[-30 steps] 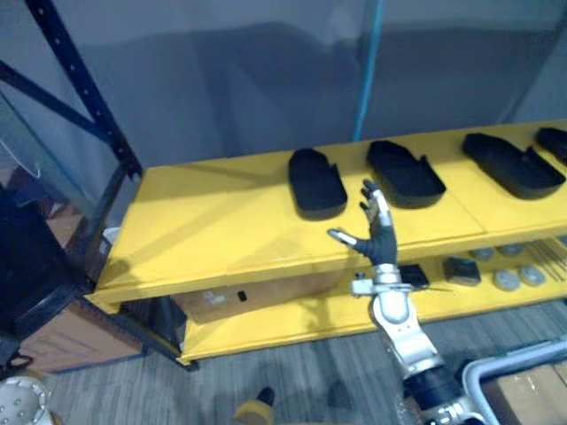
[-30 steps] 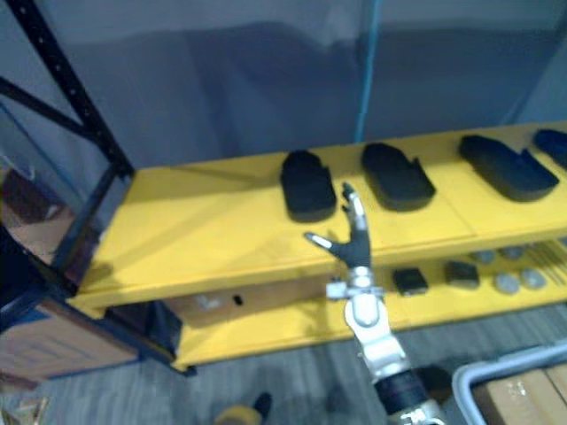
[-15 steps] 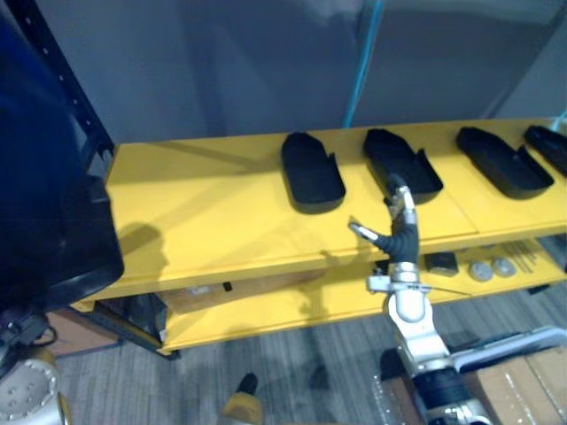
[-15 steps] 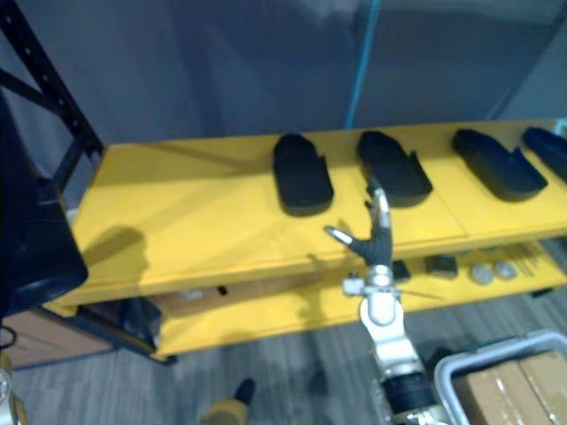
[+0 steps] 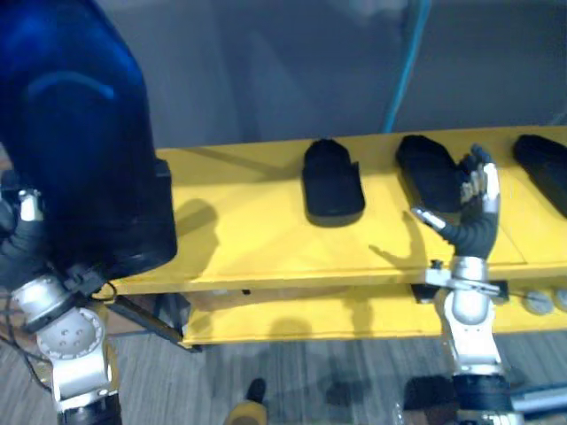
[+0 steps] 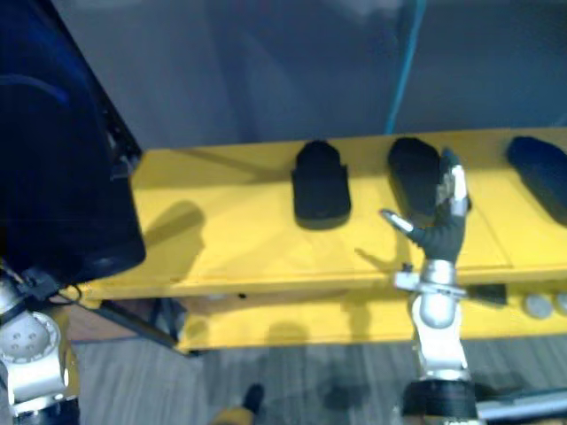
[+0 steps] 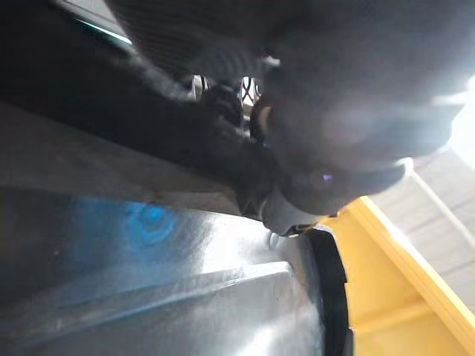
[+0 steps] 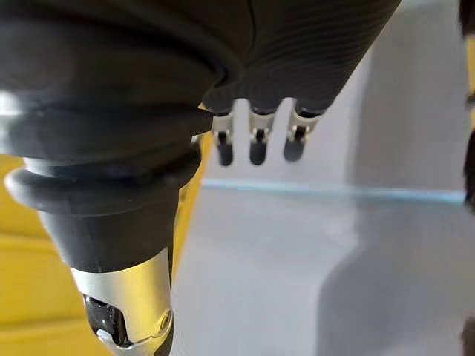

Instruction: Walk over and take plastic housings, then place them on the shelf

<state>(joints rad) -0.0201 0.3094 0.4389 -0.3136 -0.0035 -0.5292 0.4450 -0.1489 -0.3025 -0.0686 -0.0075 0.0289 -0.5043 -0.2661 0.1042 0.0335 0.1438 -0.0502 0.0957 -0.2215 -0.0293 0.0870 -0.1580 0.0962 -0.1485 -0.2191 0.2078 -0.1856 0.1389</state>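
Note:
A large dark plastic housing (image 5: pixel 84 133) is held upright at the left, in front of the yellow shelf's (image 5: pixel 239 230) left end. My left hand (image 5: pixel 19 243) grips its lower left edge, and the left wrist view shows the housing's glossy wall (image 7: pixel 185 297) close up. Three more dark housings lie on the top board: one in the middle (image 5: pixel 332 181), one to its right (image 5: pixel 430 173) and one at the right edge (image 5: pixel 545 177). My right hand (image 5: pixel 474 217) is raised, open, fingers (image 8: pixel 256 144) straight, just in front of the second housing and holding nothing.
A lower yellow board (image 5: pixel 337 319) carries small grey parts (image 5: pixel 539 303) at the right. A grey wall and a blue pole (image 5: pixel 403 62) stand behind the shelf. The top board is bare between the held housing and the middle one.
The held housing has risen from the left edge and now covers the upper left. The camera has shifted. My right hand now stands before the second housing.

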